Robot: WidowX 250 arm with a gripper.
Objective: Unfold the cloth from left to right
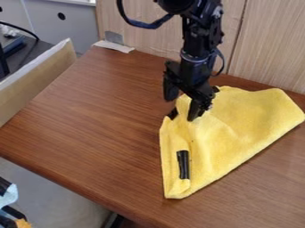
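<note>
Cloth (238, 129) lying folded near table (89, 120) back edge, gripper (182, 106) hanging over it, jaws standing apart, empty.

There is lots of room to pass over the left side of the brown table (89, 118), from the far edge to the near edge. You could also go along the near side, in front of the yellow cloth (238, 129). The black gripper (182, 107) is in the way at the cloth's far left part, and the big arm (198, 53) stands up behind it. A wooden wall (268, 44) blocks the far side. A bent cable (143, 24) hangs high, left of the arm.
</note>
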